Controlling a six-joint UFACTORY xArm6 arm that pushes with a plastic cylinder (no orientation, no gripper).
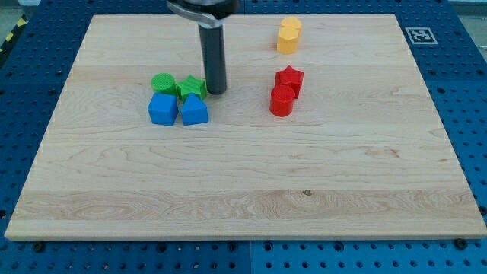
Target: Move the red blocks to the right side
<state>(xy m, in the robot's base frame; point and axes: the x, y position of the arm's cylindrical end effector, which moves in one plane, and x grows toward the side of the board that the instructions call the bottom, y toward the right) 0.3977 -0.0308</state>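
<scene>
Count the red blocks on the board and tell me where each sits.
2. The red star block is right of centre, and the red cylinder block touches it just below. My tip is left of both. None looks hidden.

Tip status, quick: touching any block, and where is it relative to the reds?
My tip: holds nothing, beside the green star; contact unclear.
Red blocks: untouched, to its right in the view.

My tip (215,91) touches the green star (192,86), well left of the red star (290,78) and red cylinder (281,100).

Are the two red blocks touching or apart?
Touching: the red star block sits directly against the red cylinder, no board showing between them.
</scene>
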